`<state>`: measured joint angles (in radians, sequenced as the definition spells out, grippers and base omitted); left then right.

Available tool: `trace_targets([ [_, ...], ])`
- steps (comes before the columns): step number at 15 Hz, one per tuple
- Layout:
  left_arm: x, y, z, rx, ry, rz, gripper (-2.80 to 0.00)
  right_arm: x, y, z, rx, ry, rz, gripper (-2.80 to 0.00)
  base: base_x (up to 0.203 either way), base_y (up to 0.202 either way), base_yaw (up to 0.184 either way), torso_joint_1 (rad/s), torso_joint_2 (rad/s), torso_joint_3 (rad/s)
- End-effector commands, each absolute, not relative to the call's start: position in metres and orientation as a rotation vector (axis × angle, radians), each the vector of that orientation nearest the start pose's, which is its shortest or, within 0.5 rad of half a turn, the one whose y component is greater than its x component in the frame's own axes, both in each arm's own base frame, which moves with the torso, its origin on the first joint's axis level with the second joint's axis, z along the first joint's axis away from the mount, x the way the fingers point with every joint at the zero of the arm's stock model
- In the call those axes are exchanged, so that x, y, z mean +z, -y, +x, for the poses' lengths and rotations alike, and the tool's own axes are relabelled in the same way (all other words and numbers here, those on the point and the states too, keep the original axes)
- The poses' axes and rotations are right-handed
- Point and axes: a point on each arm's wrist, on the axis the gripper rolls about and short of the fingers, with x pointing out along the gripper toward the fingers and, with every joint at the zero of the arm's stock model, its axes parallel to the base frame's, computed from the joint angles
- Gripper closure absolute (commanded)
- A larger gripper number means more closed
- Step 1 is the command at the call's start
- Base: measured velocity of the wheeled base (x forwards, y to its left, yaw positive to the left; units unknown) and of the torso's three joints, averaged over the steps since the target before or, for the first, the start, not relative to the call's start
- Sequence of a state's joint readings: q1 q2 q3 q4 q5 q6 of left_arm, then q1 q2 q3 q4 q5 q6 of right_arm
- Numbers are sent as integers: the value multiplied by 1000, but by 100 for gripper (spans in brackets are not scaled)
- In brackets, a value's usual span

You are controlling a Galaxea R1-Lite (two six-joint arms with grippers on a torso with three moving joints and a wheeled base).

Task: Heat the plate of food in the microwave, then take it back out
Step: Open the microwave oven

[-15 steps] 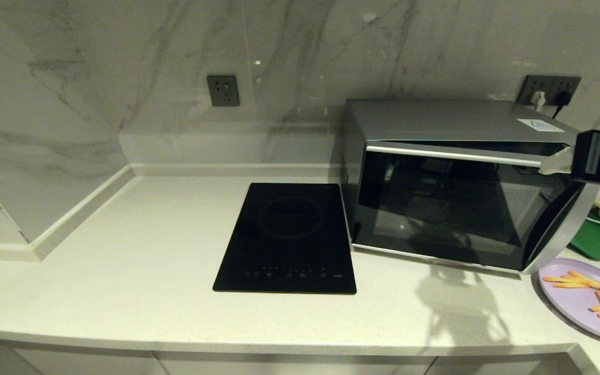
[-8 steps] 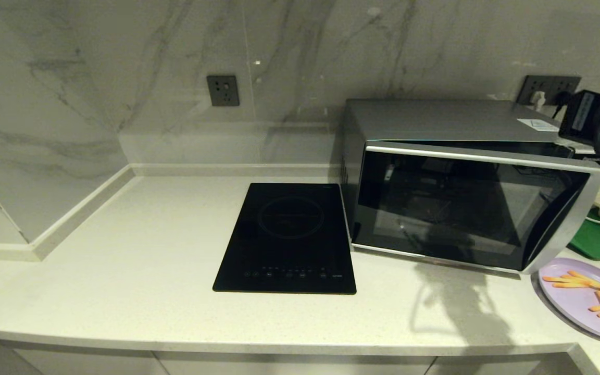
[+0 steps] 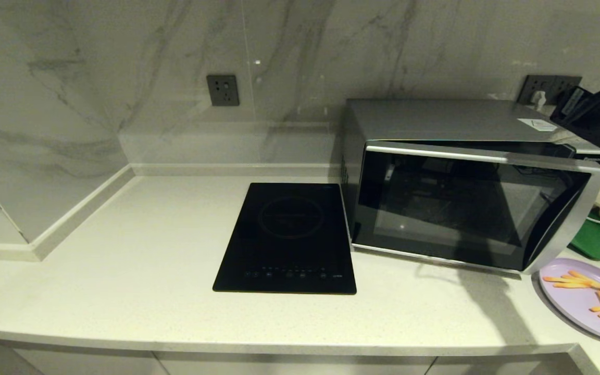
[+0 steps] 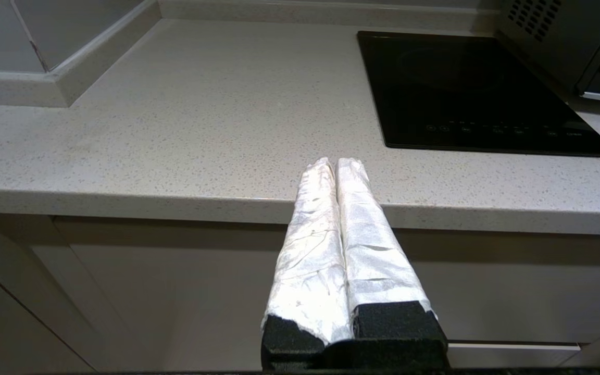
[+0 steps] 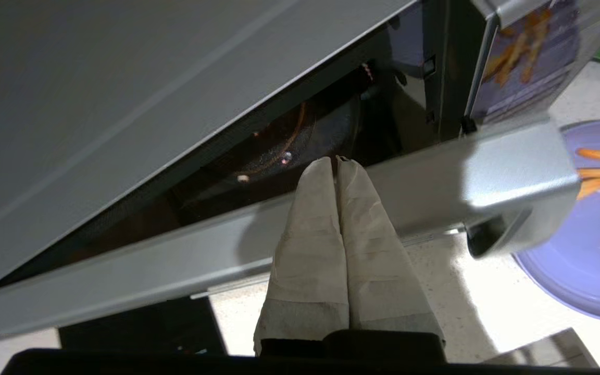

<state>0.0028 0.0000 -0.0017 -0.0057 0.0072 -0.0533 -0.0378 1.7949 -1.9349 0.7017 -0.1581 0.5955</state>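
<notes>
Boxy silver microwave (image 3: pixel 466 182) with dark glass door stands ajar on the pale speckled counter (image 3: pixel 123 271). Right gripper (image 5: pixel 335 160), fingers pressed together and empty, hovers above the door's top edge. Round lilac plate of orange sticks (image 3: pixel 586 299) lies on the counter beside the microwave's right front corner. Left gripper (image 4: pixel 335 162), fingers pressed together, is parked at the counter's front edge.

The microwave (image 3: pixel 466 182) is silver with a dark, glossy glass door. The plate (image 3: pixel 576 302) is lilac, strewn with orange-yellow sticks. Beside the microwave lies a flat black cooktop (image 3: pixel 289 239) with faint pale markings along its front edge. The counter (image 3: pixel 149 260) is off-white and finely speckled, the wall (image 3: pixel 123 62) pale marble with grey veins. A green tray (image 3: pixel 599 242) shows at the far right. Both grippers (left (image 4: pixel 335 162), right (image 5: pixel 334 160)) have whitish wrapped fingers on black bases.
</notes>
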Motion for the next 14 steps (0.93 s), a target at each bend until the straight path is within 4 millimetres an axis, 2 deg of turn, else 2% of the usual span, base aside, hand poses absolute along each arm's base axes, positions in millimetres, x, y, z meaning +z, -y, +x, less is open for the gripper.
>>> trace_targets([
  [1,77,0,-23,11,8,-54,0,328,25,327,-366,-512,560,0,0,0,0,0,0,0],
  [4,77,0,-23,11,8,-54,0,323,33,335,-389,-518,562,0,0,0,0,0,0,0],
  [10,77,0,-23,11,8,-54,0,313,35,345,-391,-548,534,0,0,0,0,0,0,0],
  [14,77,0,-23,11,8,-54,0,310,35,344,-393,-578,521,0,0,0,0,0,0,0],
])
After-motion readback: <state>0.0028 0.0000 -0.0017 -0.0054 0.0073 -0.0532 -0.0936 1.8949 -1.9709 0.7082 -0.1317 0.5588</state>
